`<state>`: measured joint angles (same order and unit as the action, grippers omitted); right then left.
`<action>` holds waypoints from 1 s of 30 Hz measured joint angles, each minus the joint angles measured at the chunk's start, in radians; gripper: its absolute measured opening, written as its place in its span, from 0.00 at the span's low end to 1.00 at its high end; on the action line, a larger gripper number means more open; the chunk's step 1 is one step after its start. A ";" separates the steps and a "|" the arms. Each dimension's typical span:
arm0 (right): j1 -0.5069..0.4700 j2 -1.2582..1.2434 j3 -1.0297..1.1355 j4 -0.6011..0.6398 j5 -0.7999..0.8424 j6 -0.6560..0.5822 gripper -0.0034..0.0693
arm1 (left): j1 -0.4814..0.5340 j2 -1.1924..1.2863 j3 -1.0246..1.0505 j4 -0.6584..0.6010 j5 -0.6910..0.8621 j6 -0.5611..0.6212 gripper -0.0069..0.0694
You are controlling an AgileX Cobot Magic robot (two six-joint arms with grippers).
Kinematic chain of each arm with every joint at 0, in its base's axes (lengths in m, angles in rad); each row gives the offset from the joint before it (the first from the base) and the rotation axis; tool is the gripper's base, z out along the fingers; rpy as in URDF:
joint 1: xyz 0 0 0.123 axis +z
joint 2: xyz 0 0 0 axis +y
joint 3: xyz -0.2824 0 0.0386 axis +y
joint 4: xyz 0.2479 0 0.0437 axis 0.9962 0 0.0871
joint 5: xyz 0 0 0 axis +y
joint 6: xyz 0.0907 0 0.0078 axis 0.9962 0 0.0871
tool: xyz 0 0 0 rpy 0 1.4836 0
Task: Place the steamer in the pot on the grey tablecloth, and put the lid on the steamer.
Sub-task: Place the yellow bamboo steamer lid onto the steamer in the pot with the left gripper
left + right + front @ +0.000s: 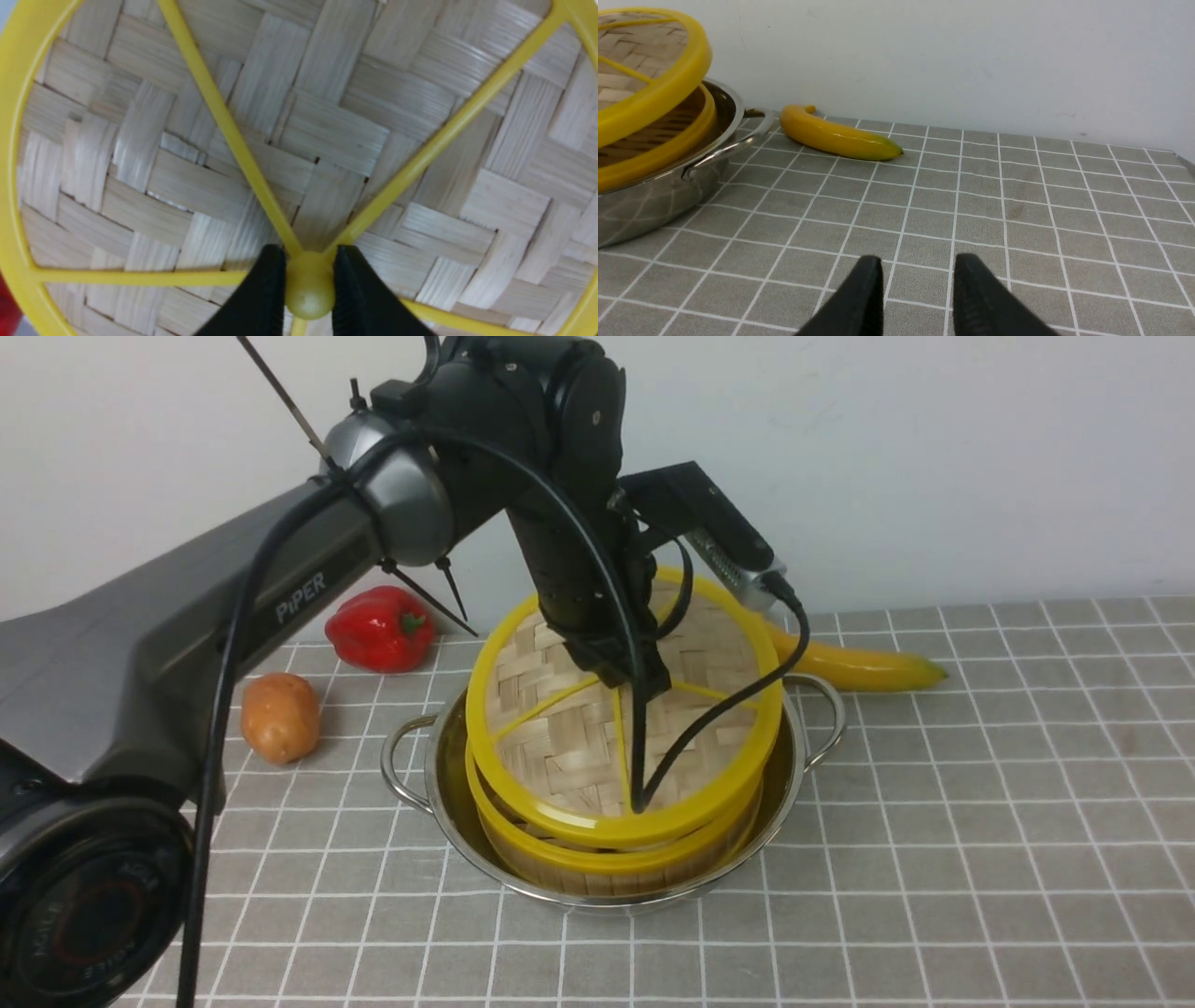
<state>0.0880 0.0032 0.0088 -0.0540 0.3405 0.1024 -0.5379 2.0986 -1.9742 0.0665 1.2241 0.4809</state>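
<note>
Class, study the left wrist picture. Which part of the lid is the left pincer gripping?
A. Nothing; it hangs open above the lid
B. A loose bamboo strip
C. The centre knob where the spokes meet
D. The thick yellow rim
C: the left pincer is closed on the lid at its yellow centre knob, with one of its black fingers on each side of the knob.

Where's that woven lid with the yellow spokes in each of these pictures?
Front view: the lid sits at centre, tilted over the steamer in the pot.
Left wrist view: the lid fills the picture.
Right wrist view: part of the lid shows above the pot, near the banana.
Shared landmark: its thick yellow rim.
</note>
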 joint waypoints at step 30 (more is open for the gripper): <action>0.000 0.000 0.000 0.000 -0.001 0.000 0.38 | 0.000 0.004 0.071 0.040 0.002 0.032 0.24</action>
<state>0.0880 0.0032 0.0088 -0.0540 0.3396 0.1024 -0.5379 2.1024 -1.9036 0.1065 1.2256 0.5128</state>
